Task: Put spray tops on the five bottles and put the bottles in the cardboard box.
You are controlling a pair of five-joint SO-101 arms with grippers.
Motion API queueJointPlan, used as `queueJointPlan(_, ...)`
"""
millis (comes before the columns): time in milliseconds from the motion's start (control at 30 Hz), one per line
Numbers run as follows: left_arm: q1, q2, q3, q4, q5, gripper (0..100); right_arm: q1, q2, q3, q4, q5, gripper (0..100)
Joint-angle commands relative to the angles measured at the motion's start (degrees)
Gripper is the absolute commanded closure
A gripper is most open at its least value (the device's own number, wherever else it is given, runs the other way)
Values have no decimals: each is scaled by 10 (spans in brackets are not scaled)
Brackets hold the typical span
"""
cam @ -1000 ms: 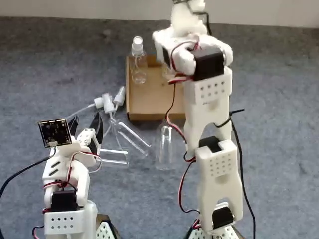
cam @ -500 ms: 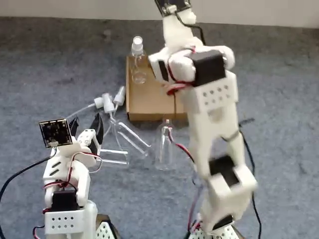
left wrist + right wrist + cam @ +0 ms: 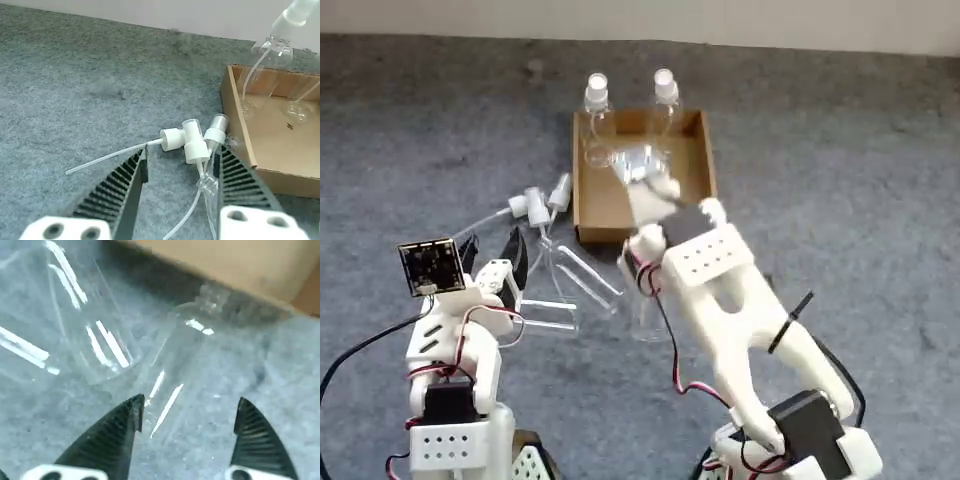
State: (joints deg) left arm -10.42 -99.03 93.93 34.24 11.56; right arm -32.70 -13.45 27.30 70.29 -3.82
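Note:
Two clear bottles with spray tops (image 3: 595,92) (image 3: 664,86) stand at the far end of the cardboard box (image 3: 620,215). An uncapped clear bottle (image 3: 645,312) lies on its side in front of the box. My right gripper (image 3: 191,402) is open just short of this bottle (image 3: 185,350), and the right arm (image 3: 705,265) leans over it. Three loose spray tops (image 3: 192,142) lie left of the box. My left gripper (image 3: 184,155) is open and low, close to them. Two more bare bottles (image 3: 575,272) lie on their sides.
Grey carpet (image 3: 840,150) covers the table. The near half of the box floor (image 3: 610,205) is bare. The spray tops' thin dip tubes (image 3: 107,157) trail across the carpet to the left.
The right arm has swung back from over the box and dropped towards the bottle in front of the box, uncovering the second capped bottle in the box. The left arm has not moved.

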Motion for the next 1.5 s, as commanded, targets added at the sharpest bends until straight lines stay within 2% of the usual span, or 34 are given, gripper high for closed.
queueJointPlan(0,-4,-7,-6,-11,1,819,-15,-28,58,-63,-34,762)
queueJointPlan(200,-4,-7,-6,-11,1,819,-36,-27,75,-107,-38,762)
queueJointPlan(467,-5,-7,-5,-11,1,819,-22,9,150,-136,-39,777)
queueJointPlan(667,-4,-7,-4,-11,1,819,44,9,148,-87,-32,986)
queueJointPlan(767,-4,-7,-4,-11,0,819,75,9,151,-50,30,995)
queueJointPlan(900,-6,-7,-13,-7,-73,819,155,7,153,-36,94,995)
queueJointPlan(967,-7,0,-40,7,-85,819,208,-12,163,-36,124,995)
queueJointPlan(1100,-5,0,-109,111,-98,819,295,-103,203,-36,199,995)
queueJointPlan(1233,-4,13,-167,169,-136,819,387,-175,232,-44,273,995)
queueJointPlan(1333,-5,89,-234,192,-173,819,456,-175,232,-57,313,995)
queueJointPlan(1467,-5,282,-393,259,-195,819,520,-132,236,-121,331,995)
